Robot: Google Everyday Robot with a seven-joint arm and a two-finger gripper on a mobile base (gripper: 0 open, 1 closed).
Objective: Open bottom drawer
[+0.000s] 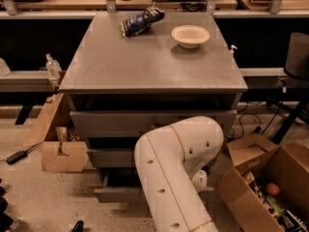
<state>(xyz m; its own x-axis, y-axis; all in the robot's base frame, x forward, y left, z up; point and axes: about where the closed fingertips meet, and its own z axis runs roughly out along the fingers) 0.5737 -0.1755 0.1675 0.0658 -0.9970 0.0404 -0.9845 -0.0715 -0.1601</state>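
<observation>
Grey cabinet [145,64]; claw hidden behind arm [169,173]

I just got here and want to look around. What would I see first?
A big white robot arm bends in front of the grey cabinet, hiding its gripper low by the bottom drawer, which sticks out a little. On top sit a cream bowl and a blue bag, both near the back.
</observation>
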